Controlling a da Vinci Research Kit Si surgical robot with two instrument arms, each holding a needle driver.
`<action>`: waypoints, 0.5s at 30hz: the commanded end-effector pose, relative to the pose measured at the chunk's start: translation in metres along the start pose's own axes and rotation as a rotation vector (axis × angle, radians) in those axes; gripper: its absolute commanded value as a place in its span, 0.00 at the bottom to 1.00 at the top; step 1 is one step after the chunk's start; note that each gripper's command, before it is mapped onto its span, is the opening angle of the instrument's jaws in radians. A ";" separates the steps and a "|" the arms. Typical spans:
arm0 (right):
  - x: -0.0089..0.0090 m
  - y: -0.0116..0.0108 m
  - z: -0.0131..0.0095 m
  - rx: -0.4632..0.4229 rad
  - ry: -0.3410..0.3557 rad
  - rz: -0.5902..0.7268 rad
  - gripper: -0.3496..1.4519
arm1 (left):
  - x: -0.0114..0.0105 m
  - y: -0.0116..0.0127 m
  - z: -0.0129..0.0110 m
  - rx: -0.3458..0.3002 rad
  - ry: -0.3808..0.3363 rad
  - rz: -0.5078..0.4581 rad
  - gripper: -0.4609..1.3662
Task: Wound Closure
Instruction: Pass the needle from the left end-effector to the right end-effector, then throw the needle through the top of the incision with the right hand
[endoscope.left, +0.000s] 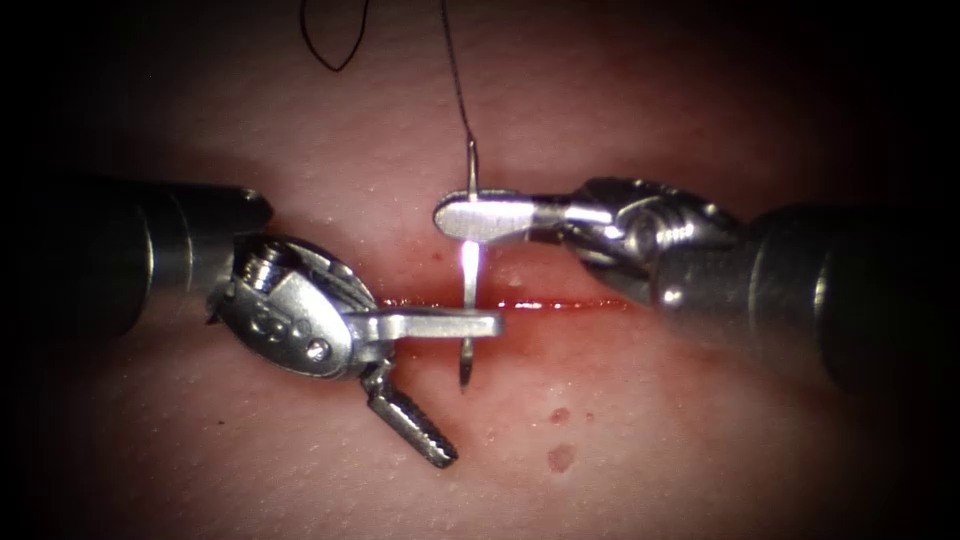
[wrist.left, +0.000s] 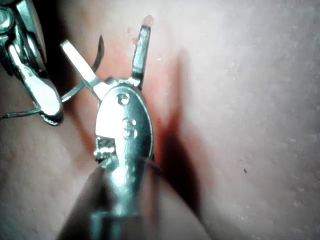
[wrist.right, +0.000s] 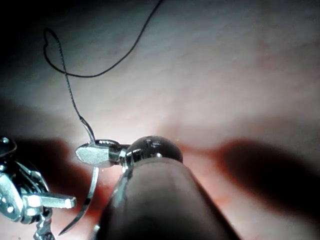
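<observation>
Writing: none legible | right tool (endoscope.left: 470, 217) — jaws clamped on needle (endoscope.left: 468, 290) near its thread end | needle clear of tissue (endoscope.left: 700, 440), hanging across the cut (endoscope.left: 570, 303) | left tool (endoscope.left: 470, 385) — jaws spread, holding nothing, upper jaw crossing in front of needle | thread (endoscope.left: 455, 70) runs to tissue's far edge | red fluid (endoscope.left: 561, 457) spots on near side.

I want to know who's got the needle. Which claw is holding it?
The right claw, shut on the needle near its thread end. The left claw gapes open, holding nothing; the needle hangs above the tissue, not in it.
</observation>
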 end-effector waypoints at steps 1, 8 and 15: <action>0.0000 0.0000 0.0000 -0.008 0.002 0.002 0.00 | 0.0001 0.0001 -0.0001 0.003 -0.005 0.000 0.71; 0.0004 -0.0001 -0.0005 -0.029 0.013 -0.010 0.00 | 0.0002 -0.0002 -0.0010 0.041 -0.056 -0.007 0.65; 0.0008 -0.0001 -0.0011 -0.052 0.026 -0.044 0.00 | 0.0000 -0.0001 -0.0024 0.094 -0.084 -0.021 0.64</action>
